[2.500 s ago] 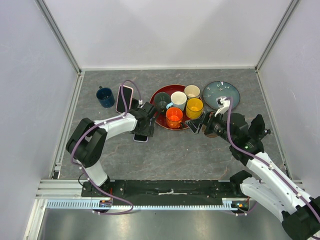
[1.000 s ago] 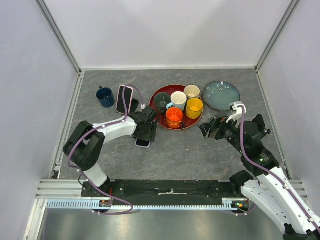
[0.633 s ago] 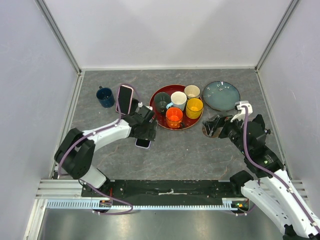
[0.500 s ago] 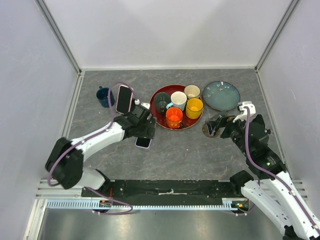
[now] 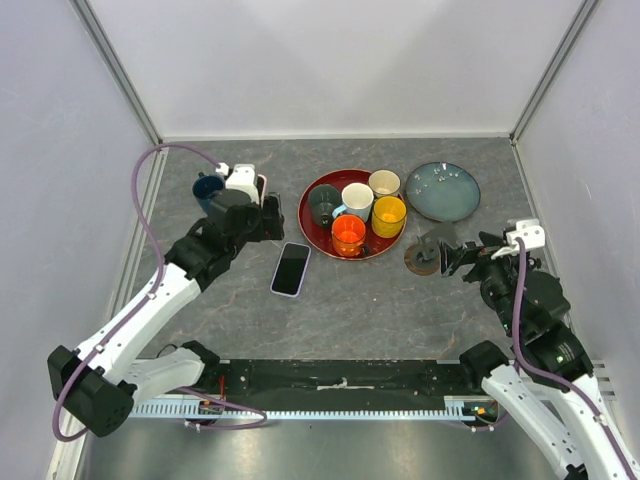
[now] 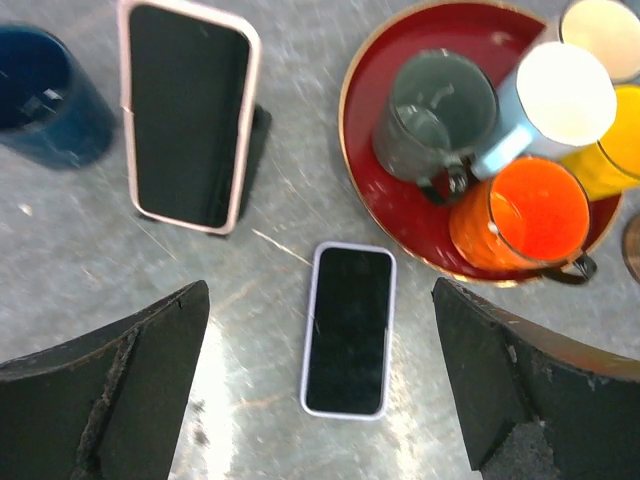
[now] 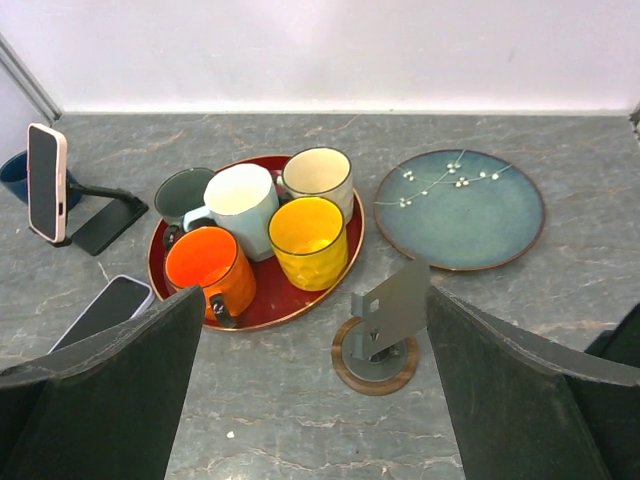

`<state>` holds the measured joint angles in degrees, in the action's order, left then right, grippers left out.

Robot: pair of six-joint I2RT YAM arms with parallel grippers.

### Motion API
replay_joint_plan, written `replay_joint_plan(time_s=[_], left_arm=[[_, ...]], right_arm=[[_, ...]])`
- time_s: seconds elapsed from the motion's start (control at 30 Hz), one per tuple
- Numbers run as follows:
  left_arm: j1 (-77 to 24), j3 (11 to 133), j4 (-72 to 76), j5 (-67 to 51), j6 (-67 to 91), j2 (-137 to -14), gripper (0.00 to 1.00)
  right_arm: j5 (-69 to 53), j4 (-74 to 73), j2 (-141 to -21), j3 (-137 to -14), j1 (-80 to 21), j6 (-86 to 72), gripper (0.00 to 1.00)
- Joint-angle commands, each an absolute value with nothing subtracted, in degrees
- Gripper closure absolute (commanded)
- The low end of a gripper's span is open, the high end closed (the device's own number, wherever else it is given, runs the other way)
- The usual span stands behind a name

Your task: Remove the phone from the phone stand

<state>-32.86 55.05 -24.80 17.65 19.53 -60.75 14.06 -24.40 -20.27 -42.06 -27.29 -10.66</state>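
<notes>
Counting from the left wrist view, I log the left gripper (image 6: 318, 285) with jaws spread wide, holding nothing, above the grey stone-look table (image 5: 380, 310). Item one: a lilac-cased phone (image 6: 348, 328), flat on the table, screen up, just beside the red tray (image 6: 420, 225) and clear of both grippers. Item two: a pink-cased phone (image 6: 187, 115), propped on a black stand (image 6: 255, 135), next to a dark blue mug (image 6: 45, 95). On the tray: a grey mug (image 6: 435, 110), a white mug (image 6: 565, 95), an orange mug (image 6: 520, 215), a yellow mug (image 7: 308, 240) and a cream mug (image 7: 318, 175). Right wrist view: the right gripper (image 7: 312, 295) is also spread, gripping nothing. Near it is a grey phone stand (image 7: 385, 320) on a round wooden base, upright, between tray and blue plate (image 7: 460, 208).
</notes>
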Motion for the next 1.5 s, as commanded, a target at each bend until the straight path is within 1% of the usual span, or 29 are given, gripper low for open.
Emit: replay_joint_plan(time_s=[0.0, 0.07, 0.1, 0.13, 0.2, 0.27, 0.3, 0.33, 0.47, 0.7, 0.83, 0.97, 1.1, 1.47], left_arm=[[-28.75, 59.59, -19.35, 18.64, 8.98, -61.17, 0.0], [-25.33, 59.24, -15.48, 16.54, 5.64, -61.78, 0.0], [-23.92, 59.06, -14.34, 13.39, 5.36, -62.4, 0.0], [-20.95, 59.15, -13.46, 11.71, 5.45, -63.53, 0.0], [-18.03, 58.98, -10.3, 7.06, 7.29, -64.94, 0.0], [-13.73, 58.1, -4.52, 3.27, 7.65, -66.7, 0.0], [-11.01, 57.83, -3.09, -1.45, 7.65, -67.41, 0.0], [-9.77, 58.09, -2.21, -3.06, 7.56, -68.37, 0.0], [-7.12, 59.68, -0.27, -7.37, 2.92, -74.07, 0.0], [-6.59, 58.63, 3.69, -15.72, -1.93, -78.92, 0.0], [-6.59, 56.78, 7.03, -15.21, -3.51, -79.54, 0.0], [-6.59, 57.92, 6.68, -13.27, -4.39, -81.73, 0.0], [-6.5, 58.97, 5.71, -14.59, -4.92, -83.93, 0.01], [-6.59, 60.29, 4.4, -12.22, -5.01, -87.1, 0.02]], right_arm=[[17.83, -23.55, -16.89, -43.51, -27.6, -6.95, 0.02], [18.72, -22.86, -15.3, -41.84, -27.6, -7.21, 0.02], [18.98, -21.98, -13.64, -41.14, -27.6, -7.29, 0.02], [18.9, -21.54, -12.84, -39.83, -27.6, -7.64, 0.02], [18.55, -20.48, -10.99, -38.42, -27.6, -7.91, 0.02], [18.63, -20.21, -10.02, -38.15, -27.6, -7.39, 0.02], [18.81, -20.13, -9.85, -38.06, -27.68, -7.38, 0.02], [19.07, -20.13, -9.5, -37.97, -27.6, -7.47, 0.02], [14.96, -19.08, -8.44, -36.74, -27.6, -7.82, 0.02], [15.56, -18.72, -7.56, -35.77, -27.69, -7.12, 0.02], [15.21, -18.72, -7.65, -35.6, -27.6, -6.86, 0.02], [14.86, -18.54, -8.26, -35.51, -27.6, -6.68, 0.02], [14.24, -18.46, -8.44, -35.33, -27.6, -6.59, 0.02], [13.36, -18.28, -8.7, -35.24, -27.68, -6.33, 0.02]])
